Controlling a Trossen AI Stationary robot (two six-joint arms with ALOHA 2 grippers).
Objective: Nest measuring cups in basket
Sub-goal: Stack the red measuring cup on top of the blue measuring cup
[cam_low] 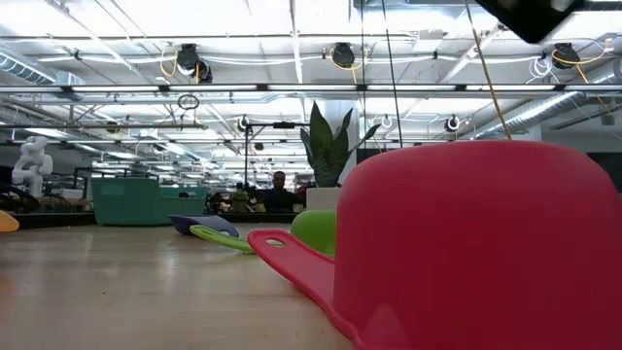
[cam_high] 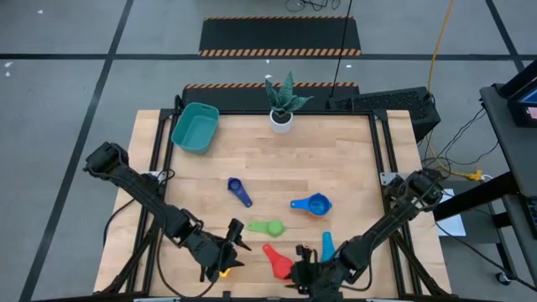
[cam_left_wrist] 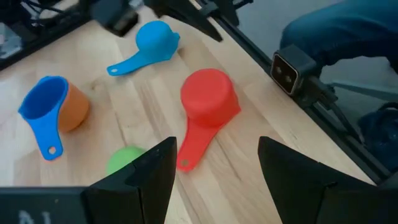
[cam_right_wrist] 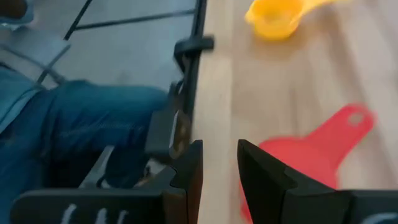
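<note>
At the table's (cam_high: 336,159) far left corner sits the teal basket (cam_high: 195,127), holding no cups that can be seen from above, with a white plant pot (cam_high: 282,120) a little to its right along the far edge. Nearer the front, the left gripper (cam_high: 232,246) hovers well above the wood, its fingers (cam_left_wrist: 149,177) spread apart and grasping nothing; a yellow cup (cam_high: 223,272) lies just beside it at the front edge. Next comes the dark blue cup (cam_high: 238,190) near the middle, then the green cup (cam_high: 268,227), then the red cup (cam_high: 278,261) lying bowl-down (it fills the low view, handle toward the left). Right of the red cup the right gripper (cam_high: 300,270) hangs at the table's front edge, its fingers (cam_right_wrist: 261,168) parted by a narrow gap and empty. Just beyond it lies a light blue cup (cam_high: 327,247), bowl-down, and farther back a second blue cup (cam_high: 312,204) rests nested in an orange cup (cam_left_wrist: 78,109). All the cups lie well apart from the basket.
</note>
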